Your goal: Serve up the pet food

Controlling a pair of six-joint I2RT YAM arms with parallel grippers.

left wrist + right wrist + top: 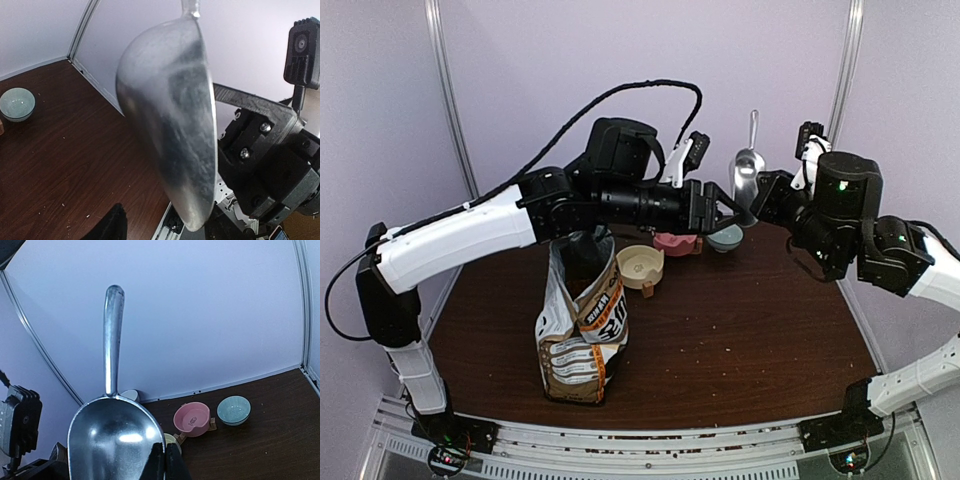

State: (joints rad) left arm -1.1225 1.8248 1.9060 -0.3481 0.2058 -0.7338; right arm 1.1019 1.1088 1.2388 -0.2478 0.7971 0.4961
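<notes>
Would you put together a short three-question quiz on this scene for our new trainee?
1. Multiple choice: the right gripper grips the scoop by A) the rim of its bowl, B) the tip of its handle, C) nothing at all.
2. True or false: the bag lies flat on the table.
3. Fill in: between the cream bowl and the teal bowl sits the ____ bowl.
Key: 1 A. 2 False, it stands. 3 The pink bowl.
</notes>
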